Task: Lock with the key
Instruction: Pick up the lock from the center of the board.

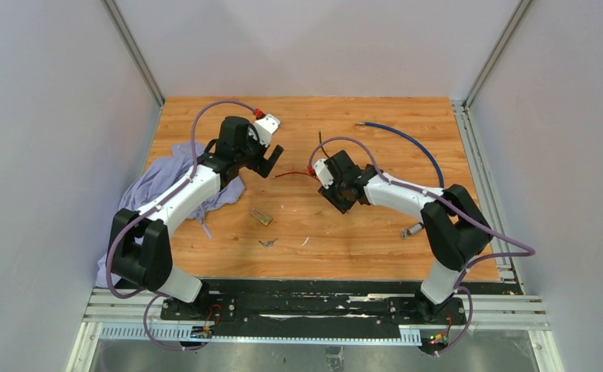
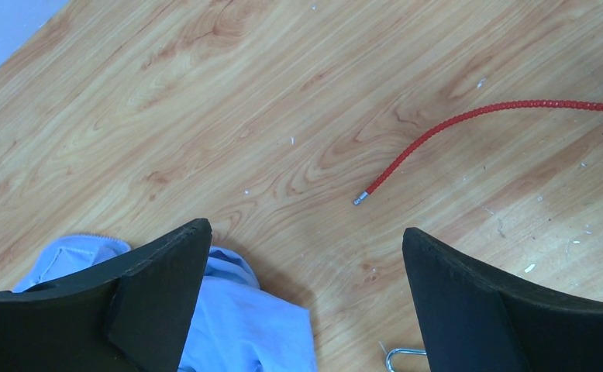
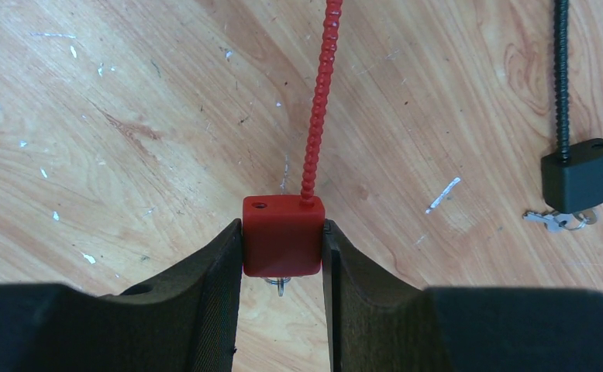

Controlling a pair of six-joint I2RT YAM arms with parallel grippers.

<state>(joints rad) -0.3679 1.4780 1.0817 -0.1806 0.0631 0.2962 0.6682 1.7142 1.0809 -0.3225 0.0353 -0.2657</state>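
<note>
Red lock (image 3: 282, 236) pinched in right hand (image 3: 282, 232), clear only in wrist view.

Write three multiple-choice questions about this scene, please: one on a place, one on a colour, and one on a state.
1. Where on the table does the cloth lie?
A. at the left edge
B. at the right edge
C. at the far edge

2. What colour is the lock body in the right claw?
A. black
B. blue
C. red

3. In what state is the left claw?
A. shut on the cloth
B. open, holding nothing
C. shut on the lock body

Answers:
1 A: the top view shows the cloth bunched against the left edge, partly under the left arm.
2 C: the right wrist view shows a red block pressed between the two fingers.
3 B: the left wrist view shows the fingers wide apart with nothing held between them.
</note>
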